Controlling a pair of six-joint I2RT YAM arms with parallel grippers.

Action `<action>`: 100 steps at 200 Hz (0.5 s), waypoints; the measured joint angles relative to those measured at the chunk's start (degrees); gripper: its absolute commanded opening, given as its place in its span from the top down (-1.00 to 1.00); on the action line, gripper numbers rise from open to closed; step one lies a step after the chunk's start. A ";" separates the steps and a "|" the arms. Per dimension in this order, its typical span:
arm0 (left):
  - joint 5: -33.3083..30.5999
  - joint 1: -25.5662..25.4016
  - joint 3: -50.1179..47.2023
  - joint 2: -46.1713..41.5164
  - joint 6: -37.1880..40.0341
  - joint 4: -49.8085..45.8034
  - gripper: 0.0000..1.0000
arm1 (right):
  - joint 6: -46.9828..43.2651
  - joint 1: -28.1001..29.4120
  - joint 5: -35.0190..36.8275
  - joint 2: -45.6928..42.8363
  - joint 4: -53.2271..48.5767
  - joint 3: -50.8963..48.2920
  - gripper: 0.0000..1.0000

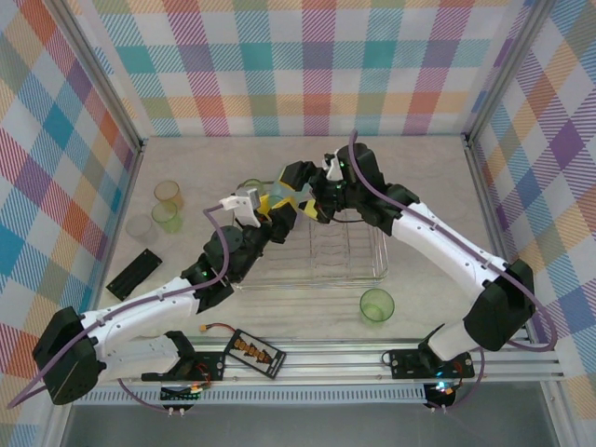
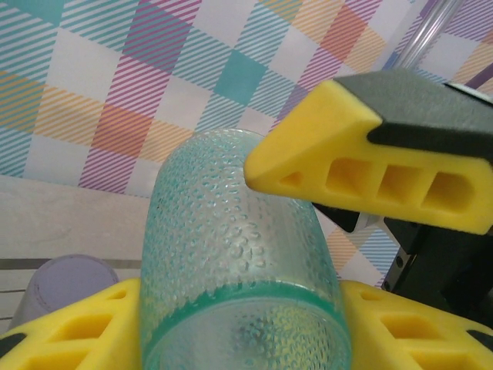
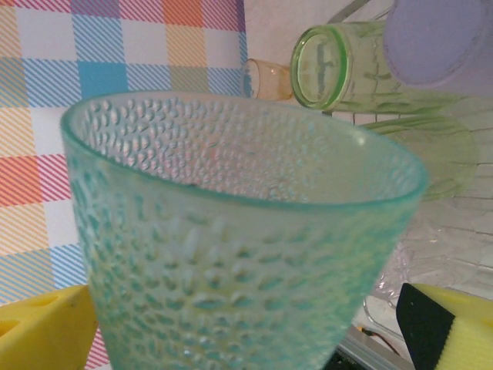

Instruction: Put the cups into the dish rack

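Left wrist view has the left gripper (image 2: 239, 293) closed partway on a teal cup (image 2: 231, 231), both yellow fingers (image 2: 69, 331) pressed to its dimpled sides near the base. The right gripper (image 3: 246, 320) frames the same cup with its jaws wide and a gap showing on one side, so it grips nothing. Both meet above the far left corner of the rack (image 1: 345, 259), where a green cup (image 3: 323, 65) lies on its side by a lilac cup (image 3: 439, 38). This looks like a handover. To do it well, the right gripper should back straight off without brushing the rim. The left should hold the slippery plastic firm and square, then lower it into a free slot beside those two. Left of the rack, three cups (image 1: 166, 216) wait on the table (image 1: 279, 158). Another green cup (image 1: 376, 304) stands at the rack's near side.
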 measured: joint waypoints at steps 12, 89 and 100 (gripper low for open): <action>-0.02 -0.02 0.15 -0.87 0.22 -1.64 0.21 | -1.07 -0.02 0.76 -0.31 -1.07 0.00 -0.98; -1.40 -0.02 15.43 -3.37 -1.62 -31.65 0.29 | -10.58 -3.76 8.28 -14.32 -12.04 -0.98 -0.98; -1.60 0.00 16.61 -3.50 -2.03 -35.65 0.34 | -12.63 -5.44 10.05 -18.01 -14.45 -0.96 -0.97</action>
